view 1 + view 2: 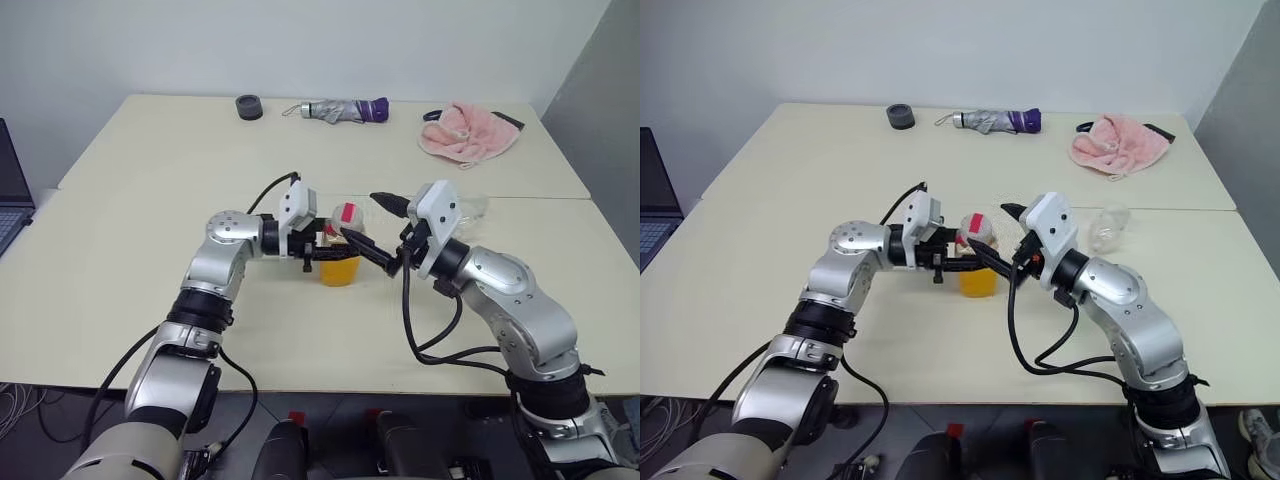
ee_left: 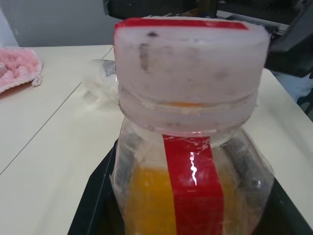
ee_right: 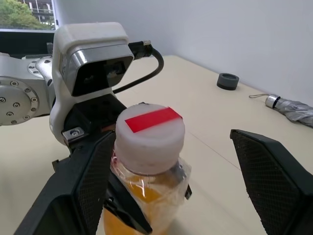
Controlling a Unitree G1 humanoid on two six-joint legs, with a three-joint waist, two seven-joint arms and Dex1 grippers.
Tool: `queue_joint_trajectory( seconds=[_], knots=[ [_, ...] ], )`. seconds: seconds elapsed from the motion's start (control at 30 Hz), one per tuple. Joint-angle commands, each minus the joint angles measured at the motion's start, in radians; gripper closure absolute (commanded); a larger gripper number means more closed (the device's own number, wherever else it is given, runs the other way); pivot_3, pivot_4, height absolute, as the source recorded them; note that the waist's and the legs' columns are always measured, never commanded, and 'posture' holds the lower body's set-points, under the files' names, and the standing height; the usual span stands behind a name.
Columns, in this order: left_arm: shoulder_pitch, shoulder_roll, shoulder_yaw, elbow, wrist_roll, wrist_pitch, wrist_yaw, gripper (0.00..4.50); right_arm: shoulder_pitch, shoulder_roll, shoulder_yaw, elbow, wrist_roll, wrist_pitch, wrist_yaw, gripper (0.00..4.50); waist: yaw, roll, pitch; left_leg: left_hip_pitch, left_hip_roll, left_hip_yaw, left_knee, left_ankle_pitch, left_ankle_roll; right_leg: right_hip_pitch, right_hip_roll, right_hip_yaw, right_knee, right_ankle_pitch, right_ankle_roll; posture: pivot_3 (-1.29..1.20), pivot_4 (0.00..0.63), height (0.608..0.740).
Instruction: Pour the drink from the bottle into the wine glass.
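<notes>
Gripping the bottle (image 1: 340, 258) around its body, the left gripper (image 1: 334, 253) has its two black fingers clamped on the clear plastic from either side, and the bottle stands upright in that hold, low over the cream table (image 1: 120, 250). The drink (image 2: 151, 198) fills the lower part of the bottle, orange behind a red label stripe. The cap (image 3: 149, 131) is still on, white with a red patch on top.

The right gripper (image 3: 173, 191) faces the left one from the opposite side, its fingers spread wide apart. One finger (image 3: 80, 183) lies just beside the bottle's shoulder, while the other stands well clear of it on the far side; the cap sits between them, nearer the first. Whether that near finger touches the plastic cannot be told.

The wine glass (image 1: 1106, 228) stands just beyond the right gripper, away from the left one, near the seam where two tabletops meet.

Well beyond both grippers, at the far edge of the table, lie a dark round object (image 1: 249, 106), a folded umbrella (image 1: 340, 110) and a pink cloth (image 1: 466, 131).
</notes>
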Motion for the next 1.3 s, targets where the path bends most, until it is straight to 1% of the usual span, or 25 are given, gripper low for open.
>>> queue_joint_trajectory(
  seconds=[0.03,0.4,0.57,0.67,0.77,0.93,1.1,1.3],
  knots=[
    [-0.016,0.005,0.014,-0.034,-0.018,-0.021,-0.016,2.74,0.001,-0.016,-0.068,-0.021,0.003,0.004,-0.023,0.53,0.001,0.000,0.000,0.000,0.000,0.000,0.000,0.000,0.000,0.000,0.000,0.000,0.000,0.000,0.000,0.00,0.150,0.740],
    [-0.019,0.002,0.019,-0.027,-0.013,-0.028,-0.015,2.74,0.013,-0.040,-0.064,-0.075,0.063,0.045,0.034,0.53,0.002,0.000,0.000,0.000,0.000,0.000,0.000,0.000,0.000,0.000,0.000,0.000,0.000,0.000,0.000,0.00,0.150,0.740],
    [-0.020,0.003,0.020,-0.026,-0.015,-0.028,-0.014,2.74,0.035,-0.082,-0.060,-0.097,0.083,0.064,0.075,0.53,0.002,0.000,0.000,0.000,0.000,0.000,0.000,0.000,0.000,0.000,0.000,0.000,0.000,0.000,0.000,0.00,0.150,0.740],
    [-0.020,0.004,0.020,-0.027,-0.016,-0.026,-0.016,2.74,0.045,-0.114,-0.079,-0.124,0.141,0.092,0.118,0.53,0.002,0.000,0.000,0.000,0.000,0.000,0.000,0.000,0.000,0.000,0.000,0.000,0.000,0.000,0.000,0.00,0.150,0.740],
    [-0.019,0.005,0.020,-0.030,-0.018,-0.023,-0.016,2.74,0.021,-0.102,-0.084,-0.143,0.184,0.115,0.108,0.53,0.001,0.000,0.000,0.000,0.000,0.000,0.000,0.000,0.000,0.000,0.000,0.000,0.000,0.000,0.000,0.00,0.150,0.740],
    [-0.022,0.002,0.022,-0.023,-0.020,-0.021,-0.017,2.74,-0.021,-0.039,-0.022,-0.123,0.147,0.096,0.057,0.53,0.000,0.000,0.000,0.000,0.000,0.000,0.000,0.000,0.000,0.000,0.001,0.000,0.000,0.000,0.000,0.00,0.150,0.740],
    [-0.028,-0.001,0.025,-0.021,-0.022,-0.019,-0.014,2.74,-0.021,-0.029,-0.010,-0.119,0.144,0.090,0.049,0.53,0.003,0.000,0.000,0.000,0.000,0.000,0.000,0.000,0.000,0.000,0.000,0.000,0.000,0.000,0.000,0.00,0.150,0.740],
    [-0.020,0.001,0.025,-0.033,-0.025,-0.015,-0.013,2.74,-0.025,-0.029,-0.025,-0.134,0.178,0.110,0.049,0.53,0.003,0.000,0.000,0.000,0.000,0.000,0.000,0.000,0.000,0.000,0.000,0.000,0.000,0.000,0.000,0.00,0.150,0.740]
  ],
)
